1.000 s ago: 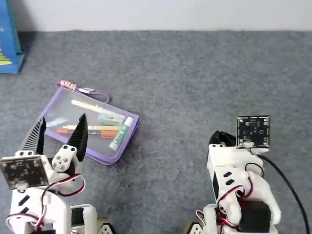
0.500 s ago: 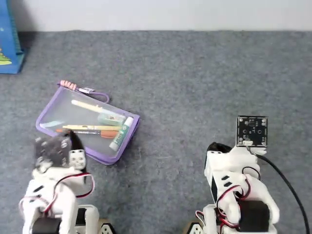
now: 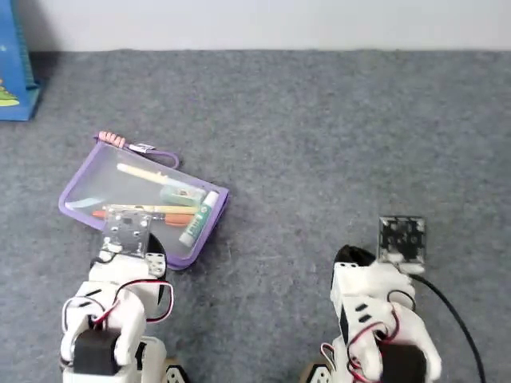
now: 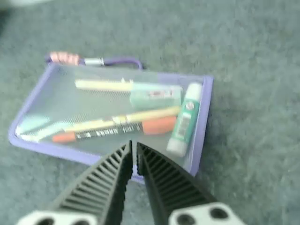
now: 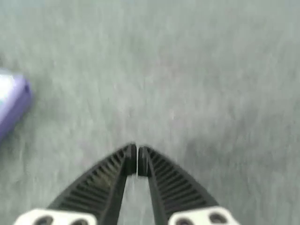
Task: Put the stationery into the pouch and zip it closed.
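Observation:
The purple see-through pouch (image 3: 144,203) lies flat on the grey carpet at the left. Inside it I see a yellow pen (image 4: 103,85), a green eraser (image 4: 154,96), an orange marker (image 4: 117,131) and a white-and-green glue stick (image 4: 185,119). Its pink zipper pull (image 4: 63,57) sits at the far corner. My left gripper (image 4: 132,147) is shut and holds nothing, its tips just over the pouch's near edge. The left arm (image 3: 120,275) is folded back near the table's front. My right gripper (image 5: 136,152) is shut and holds nothing over bare carpet, right of the pouch's corner (image 5: 11,103).
A blue box (image 3: 12,64) stands at the far left edge by the white wall. The right arm (image 3: 375,319) sits folded at the front right. Open carpet (image 3: 335,136) stretches across the middle and right.
The left gripper, open over the pouch a second ago, has shut and come down lower. The right arm has also come down a little.

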Robot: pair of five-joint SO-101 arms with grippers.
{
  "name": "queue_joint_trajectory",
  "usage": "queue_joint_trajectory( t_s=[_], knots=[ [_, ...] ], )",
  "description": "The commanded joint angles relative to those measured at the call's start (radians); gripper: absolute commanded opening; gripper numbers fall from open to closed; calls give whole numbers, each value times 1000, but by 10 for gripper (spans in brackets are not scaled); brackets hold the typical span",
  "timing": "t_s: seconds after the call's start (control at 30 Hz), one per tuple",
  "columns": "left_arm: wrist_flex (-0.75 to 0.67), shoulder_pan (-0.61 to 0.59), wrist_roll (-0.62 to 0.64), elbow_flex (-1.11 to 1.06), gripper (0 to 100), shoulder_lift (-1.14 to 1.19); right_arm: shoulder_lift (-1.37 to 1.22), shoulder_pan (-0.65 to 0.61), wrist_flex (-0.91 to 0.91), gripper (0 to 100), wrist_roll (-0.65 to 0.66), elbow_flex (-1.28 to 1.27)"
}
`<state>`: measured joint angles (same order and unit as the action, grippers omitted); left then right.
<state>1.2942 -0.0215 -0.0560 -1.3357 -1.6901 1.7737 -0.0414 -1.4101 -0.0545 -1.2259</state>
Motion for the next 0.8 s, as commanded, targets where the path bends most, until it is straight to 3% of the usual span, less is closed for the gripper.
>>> queue_joint_trajectory(
  t_s=[0.0, 0.2, 0.43, 0.77],
  knots=[
    [-5, 6, -5, -45, 14, -2, -16, 5, 90, 8, 5, -94],
    [-6, 0, -5, -179, 14, -2, -16, 4, 211, 8, 6, -301],
    [-121, -3, -3, -335, 14, -2, -16, 1, 213, 8, 9, -419],
    [-172, -3, -6, -341, 14, -2, -25, 7, 206, 8, 9, -462]
  ],
)
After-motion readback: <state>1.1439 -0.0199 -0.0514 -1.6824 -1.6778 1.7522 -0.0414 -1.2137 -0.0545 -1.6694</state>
